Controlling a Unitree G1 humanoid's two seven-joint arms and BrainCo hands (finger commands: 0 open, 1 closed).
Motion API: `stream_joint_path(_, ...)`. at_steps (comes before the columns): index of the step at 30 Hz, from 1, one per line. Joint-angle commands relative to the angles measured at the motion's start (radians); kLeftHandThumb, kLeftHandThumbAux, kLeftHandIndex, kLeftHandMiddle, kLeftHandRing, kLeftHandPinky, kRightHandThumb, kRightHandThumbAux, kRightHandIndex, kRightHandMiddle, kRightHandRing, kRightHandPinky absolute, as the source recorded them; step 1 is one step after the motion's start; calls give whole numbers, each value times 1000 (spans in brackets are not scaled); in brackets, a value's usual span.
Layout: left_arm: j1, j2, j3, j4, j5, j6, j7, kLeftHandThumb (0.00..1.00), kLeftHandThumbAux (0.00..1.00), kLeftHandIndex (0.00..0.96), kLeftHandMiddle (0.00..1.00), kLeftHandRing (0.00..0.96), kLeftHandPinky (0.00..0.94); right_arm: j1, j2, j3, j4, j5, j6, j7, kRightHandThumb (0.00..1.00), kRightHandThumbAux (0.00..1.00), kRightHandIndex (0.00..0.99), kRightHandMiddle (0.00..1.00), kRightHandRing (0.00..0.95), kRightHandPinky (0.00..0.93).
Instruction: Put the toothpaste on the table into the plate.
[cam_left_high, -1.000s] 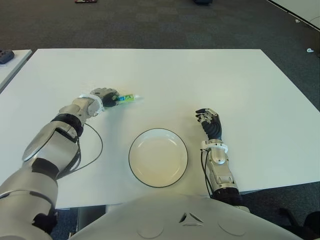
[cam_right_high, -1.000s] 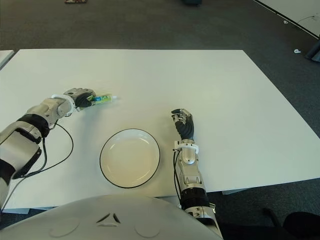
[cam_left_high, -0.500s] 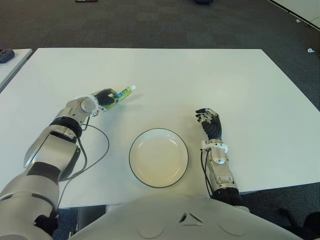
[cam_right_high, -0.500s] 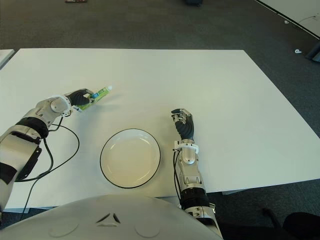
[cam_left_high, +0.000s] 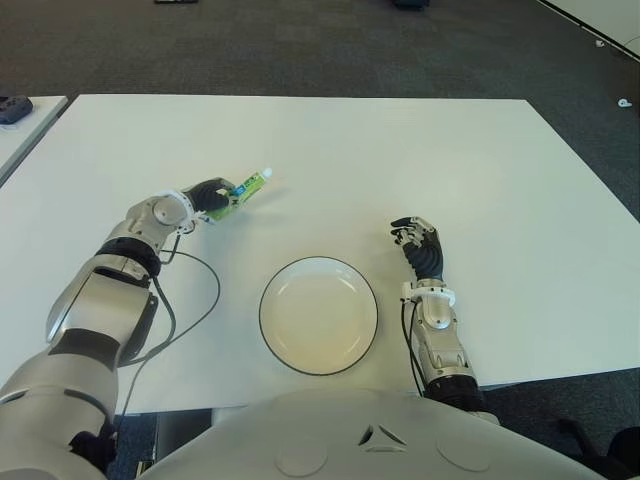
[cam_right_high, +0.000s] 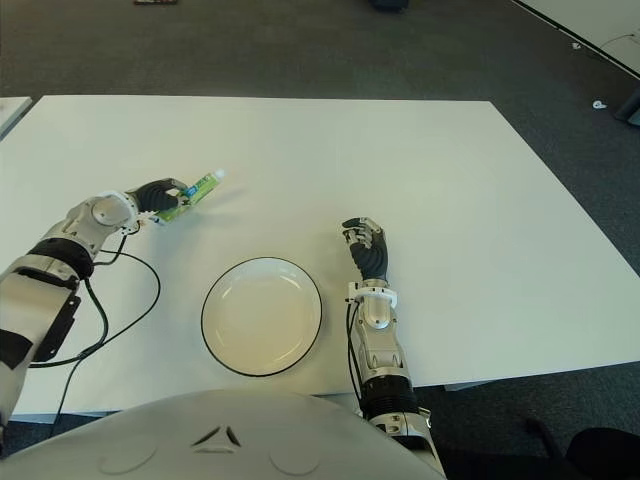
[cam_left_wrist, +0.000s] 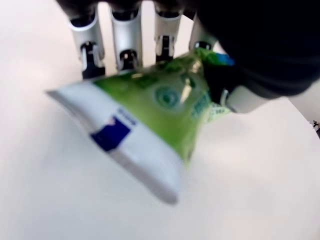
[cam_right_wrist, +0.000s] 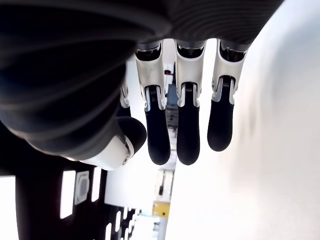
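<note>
Toothpaste (cam_left_high: 247, 189) is off the desk (cam_left_high: 400, 150) now — a second ago it lay flat by the left hand (cam_left_high: 205, 194), and here it is tilted up, white cap end pointing away from the robot, middle pinched in the hand. The left wrist view settles it: the fingers (cam_left_wrist: 125, 42) are curled behind the green tube and the thumb presses on the front, so the hold is firm. Over the last half second the tube has hardly shifted; the lift looks finished and the hand seems to pause before the carry.

Plate (cam_left_high: 318, 315) sits nearer the robot and toward its right from the held tube, well apart from it, and nothing lies in it yet. A black cable (cam_left_high: 190, 300) loops on the desk beside the left forearm, between the arm and the plate.

Right hand (cam_left_high: 420, 245) shows just to the right of the plate, unchanged across the second, fingers loosely bent and holding nothing.

What this means for the job: the pick is done, the placing is not. My read is that the next stretch calls for a sweep inward and back toward the robot until the tube hangs over the plate, then a release. The cable near the arm's path could drag, worth watching.
</note>
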Motion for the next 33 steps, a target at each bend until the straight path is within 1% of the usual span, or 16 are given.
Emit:
stream_joint_path(1,7,12,13,-31,-14,-28,-28,713,710,443,814,800,791,0,1,0,11,-6,3,-6,706,731,419,436,439,460)
stream_joint_path(5,9,23,21,-69,-18,-46,-46,713,711,443,816,801,798,1,2,0,10,-7,2,-6,707,731,419,435,437,457)
stream_joint_path(9,26,41,31,-165,-34,-79,-86,713,711,443,831,815,814,0,1,0,12,-5,-1,-2,706,731,419,434,436,453)
stream_joint_path(11,48,50,40,-238,-49,-86,-113,712,712,443,838,822,821,1,1,0,12,-4,-3,0,706,731,419,434,435,451)
stream_joint_path(14,121,64,55,-410,-84,-98,-151,712,712,443,847,831,828,1,0,0,12,-2,-7,3,706,731,419,434,433,449)
stream_joint_path(17,184,64,64,-526,-112,-101,-169,713,712,443,852,836,835,-1,1,1,14,0,-12,5,707,731,420,434,432,449)
stream_joint_path(21,282,54,68,-696,-145,-68,-182,714,712,443,855,838,836,-1,5,4,16,1,-23,6,708,732,420,436,432,452)
stream_joint_path(25,339,53,72,-836,-173,-23,-210,715,711,443,863,844,846,0,8,6,17,4,-30,10,708,732,420,437,435,456)
stream_joint_path(28,392,59,88,-948,-240,17,-266,715,710,443,875,850,854,-3,9,7,21,7,-33,13,707,732,420,438,437,455)
stream_joint_path(33,451,72,102,-1092,-314,99,-336,716,708,443,889,861,862,-8,9,6,29,8,-40,14,706,731,420,437,435,450)
